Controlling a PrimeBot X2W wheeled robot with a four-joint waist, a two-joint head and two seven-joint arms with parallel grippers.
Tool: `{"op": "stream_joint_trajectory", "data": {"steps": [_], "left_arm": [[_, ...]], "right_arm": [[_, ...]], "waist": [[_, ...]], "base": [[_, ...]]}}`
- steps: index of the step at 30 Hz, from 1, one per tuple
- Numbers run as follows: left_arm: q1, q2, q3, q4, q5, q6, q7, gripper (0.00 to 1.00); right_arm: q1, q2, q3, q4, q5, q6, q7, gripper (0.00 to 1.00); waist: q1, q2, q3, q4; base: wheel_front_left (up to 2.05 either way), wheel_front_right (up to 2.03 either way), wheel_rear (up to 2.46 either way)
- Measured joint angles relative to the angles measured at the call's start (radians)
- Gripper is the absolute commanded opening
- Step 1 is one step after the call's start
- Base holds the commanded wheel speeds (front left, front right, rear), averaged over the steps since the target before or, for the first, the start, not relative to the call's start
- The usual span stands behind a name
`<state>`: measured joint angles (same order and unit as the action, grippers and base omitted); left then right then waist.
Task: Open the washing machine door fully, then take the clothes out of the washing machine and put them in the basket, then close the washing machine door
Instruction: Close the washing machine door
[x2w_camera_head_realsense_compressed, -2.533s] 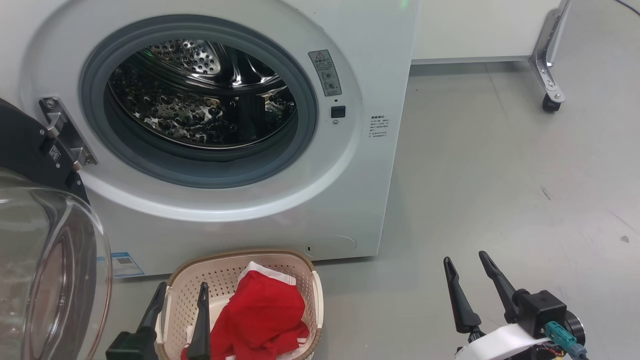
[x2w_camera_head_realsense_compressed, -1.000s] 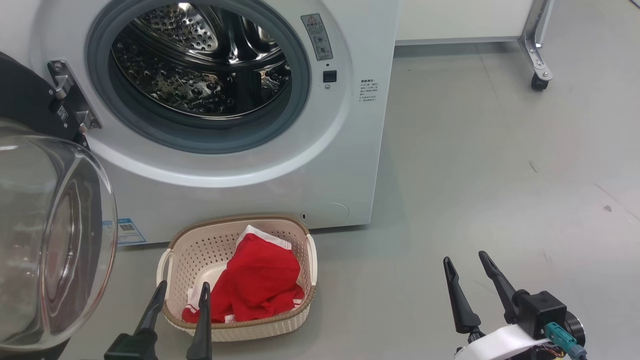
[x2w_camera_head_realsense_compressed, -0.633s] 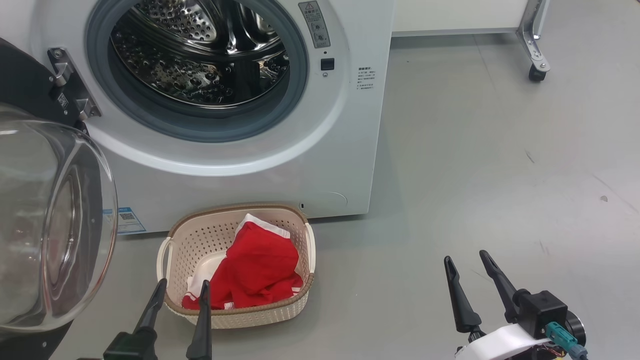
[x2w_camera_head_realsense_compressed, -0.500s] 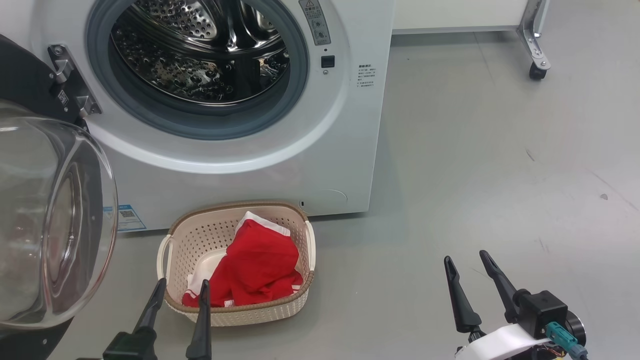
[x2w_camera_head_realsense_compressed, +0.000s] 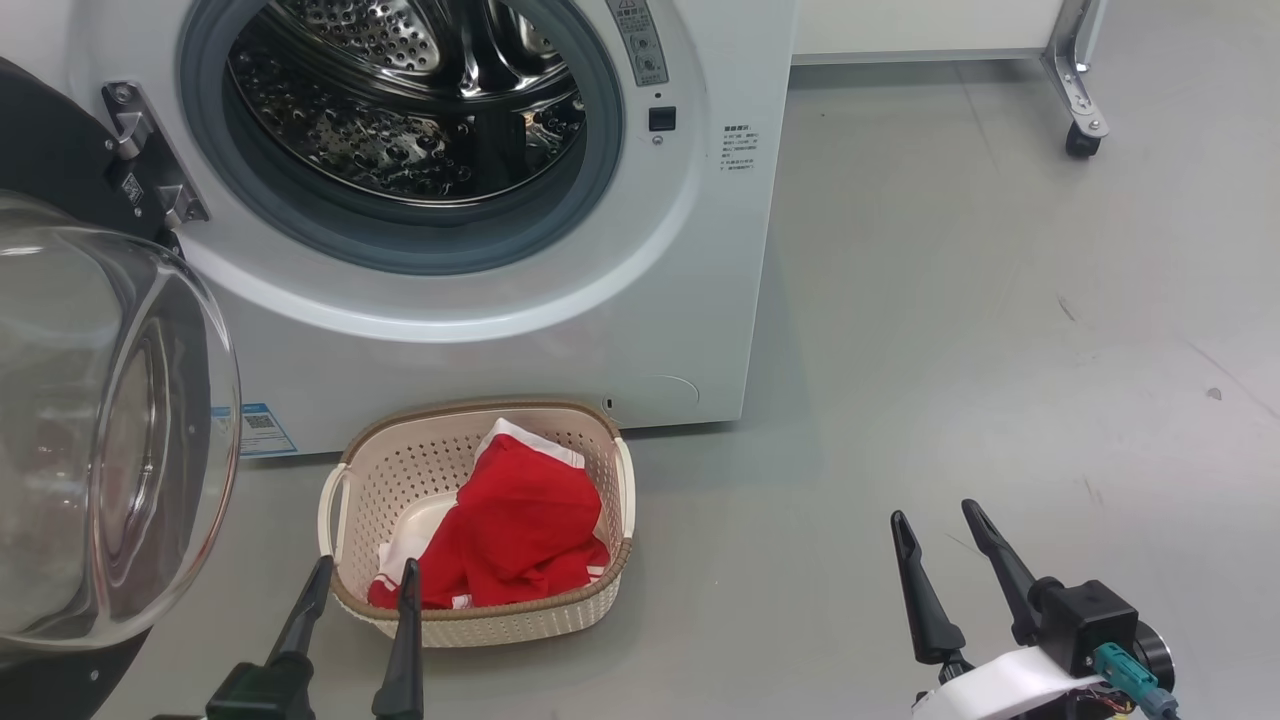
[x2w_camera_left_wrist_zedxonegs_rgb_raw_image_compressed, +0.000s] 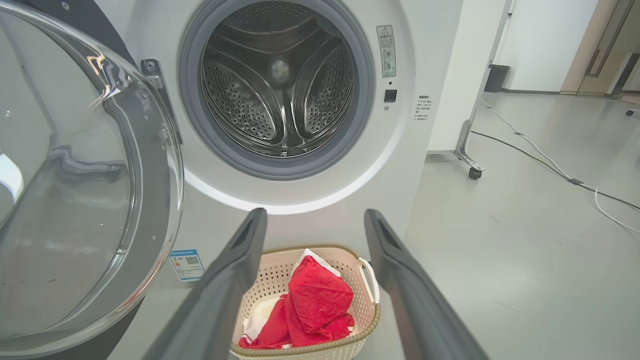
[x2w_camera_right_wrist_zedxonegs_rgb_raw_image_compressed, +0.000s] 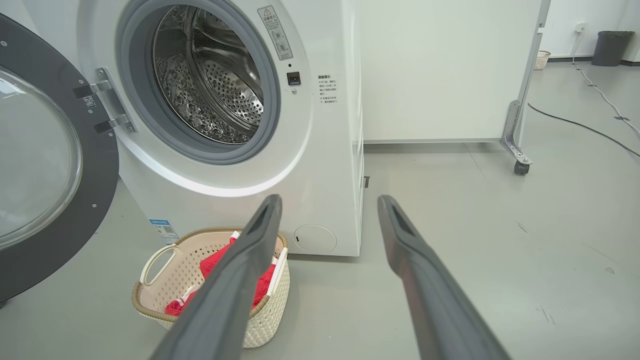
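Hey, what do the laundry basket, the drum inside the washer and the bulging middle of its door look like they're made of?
Basket: likely moulded plastic, matte cream, with punched holes and a brown woven-look rim. Drum: looks like polished steel, mirror-bright and perforated. Washing machine door: bulging centre seems clear glass, though clear plastic is possible; you see through it, and it shows highlights.

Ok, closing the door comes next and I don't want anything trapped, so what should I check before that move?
1. Washing machine emptied: ok, the drum shows bare steel.
2. Clothes in the basket: ok, piled within it.
3. Gasket free of fabric: ok.
4. Left gripper open and empty: ok.
5. Right gripper open and empty: ok.
6. Washing machine door will clear the basket when swung shut: cannot tell.
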<state>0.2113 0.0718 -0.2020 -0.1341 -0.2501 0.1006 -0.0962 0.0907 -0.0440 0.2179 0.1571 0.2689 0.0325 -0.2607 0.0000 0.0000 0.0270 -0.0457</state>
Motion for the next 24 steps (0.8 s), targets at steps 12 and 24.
{"op": "stream_joint_trajectory", "data": {"steps": [12, 24], "left_arm": [[-0.005, 0.000, -0.014, 0.007, 0.005, 0.000, 0.009, 1.00], [-0.015, 0.000, 0.005, 0.031, 0.007, 0.000, 0.002, 1.00]], "right_arm": [[0.000, -0.003, -0.020, -0.012, -0.009, -0.007, 0.000, 1.00], [0.002, -0.006, -0.020, -0.010, -0.009, 0.001, 0.000, 1.00]], "waist": [[0.0000, 0.0000, 0.004, 0.061], [0.0000, 0.0000, -0.004, 0.202]], "base": [[0.00, 0.00, 0.00], [0.00, 0.00, 0.00]]}}
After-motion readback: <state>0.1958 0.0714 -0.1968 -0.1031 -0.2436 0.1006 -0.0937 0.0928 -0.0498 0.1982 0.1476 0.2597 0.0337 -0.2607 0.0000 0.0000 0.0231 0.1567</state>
